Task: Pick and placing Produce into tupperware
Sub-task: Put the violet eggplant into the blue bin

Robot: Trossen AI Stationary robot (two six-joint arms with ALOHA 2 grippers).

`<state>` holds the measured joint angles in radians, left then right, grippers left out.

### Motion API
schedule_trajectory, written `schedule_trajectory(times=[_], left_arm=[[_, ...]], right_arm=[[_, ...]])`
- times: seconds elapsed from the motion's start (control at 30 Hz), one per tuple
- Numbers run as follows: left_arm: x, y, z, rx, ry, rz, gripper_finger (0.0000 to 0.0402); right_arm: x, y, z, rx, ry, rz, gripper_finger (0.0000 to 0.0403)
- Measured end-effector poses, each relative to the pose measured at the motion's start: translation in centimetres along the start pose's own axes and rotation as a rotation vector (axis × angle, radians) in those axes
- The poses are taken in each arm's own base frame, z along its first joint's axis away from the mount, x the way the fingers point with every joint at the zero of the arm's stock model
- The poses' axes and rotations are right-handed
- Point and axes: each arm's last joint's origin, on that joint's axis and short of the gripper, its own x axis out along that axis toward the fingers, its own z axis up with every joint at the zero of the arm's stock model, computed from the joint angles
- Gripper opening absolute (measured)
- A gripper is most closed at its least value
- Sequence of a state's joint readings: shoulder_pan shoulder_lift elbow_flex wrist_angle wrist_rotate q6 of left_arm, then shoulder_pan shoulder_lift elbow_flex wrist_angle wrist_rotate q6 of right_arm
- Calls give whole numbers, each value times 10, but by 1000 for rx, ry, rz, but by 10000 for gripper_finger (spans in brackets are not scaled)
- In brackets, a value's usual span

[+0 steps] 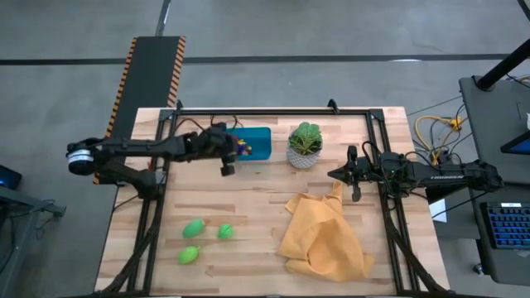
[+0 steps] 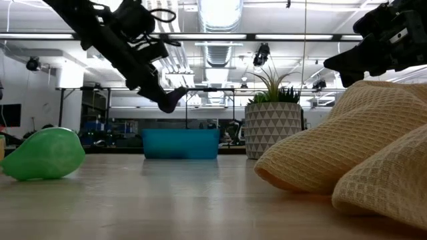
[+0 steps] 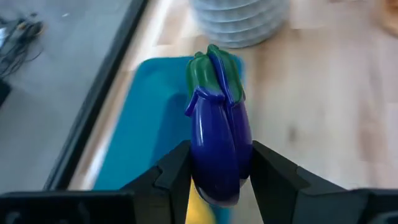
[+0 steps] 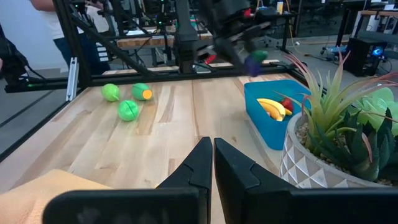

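The purple eggplant (image 3: 216, 152), with its green cap pointing away from my wrist, sits clamped between the two fingers of my left gripper (image 3: 217, 180). I hold it in the air just above the teal tupperware (image 1: 252, 142), at the edge that faces the middle of the table. Inside the tupperware lie a yellow banana (image 4: 271, 107) and a small red piece (image 4: 286, 104).

Three green pieces (image 1: 194, 228) of produce lie on the wooden table (image 1: 248, 199), well apart from the tupperware, toward the near left side; one of them shows an orange end in my right wrist view.

Beside the tupperware stands the potted plant (image 1: 305, 146) in its white patterned pot. A yellow waffle cloth (image 1: 321, 236) lies crumpled on the right half of the table, in front of the plant.

My right gripper (image 4: 213, 163) hangs over the right side of the table, near the cloth's far corner, with its fingers pressed together and nothing between them. It points toward the plant and the tupperware.
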<state>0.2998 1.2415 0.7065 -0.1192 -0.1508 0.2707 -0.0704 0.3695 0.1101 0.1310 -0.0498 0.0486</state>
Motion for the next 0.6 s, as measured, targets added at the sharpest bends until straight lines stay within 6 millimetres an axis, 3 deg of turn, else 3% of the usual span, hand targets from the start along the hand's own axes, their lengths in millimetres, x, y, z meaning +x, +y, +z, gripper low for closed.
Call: schedule_trajectory(times=[0.2, 0.6], left_arm=[[11, 21, -7, -53, 29, 73, 122], [59, 45, -21, -47, 228, 155, 122]], right_arm=[[0, 0, 0, 0, 0, -2, 9], [0, 0, 0, 0, 0, -2, 9]])
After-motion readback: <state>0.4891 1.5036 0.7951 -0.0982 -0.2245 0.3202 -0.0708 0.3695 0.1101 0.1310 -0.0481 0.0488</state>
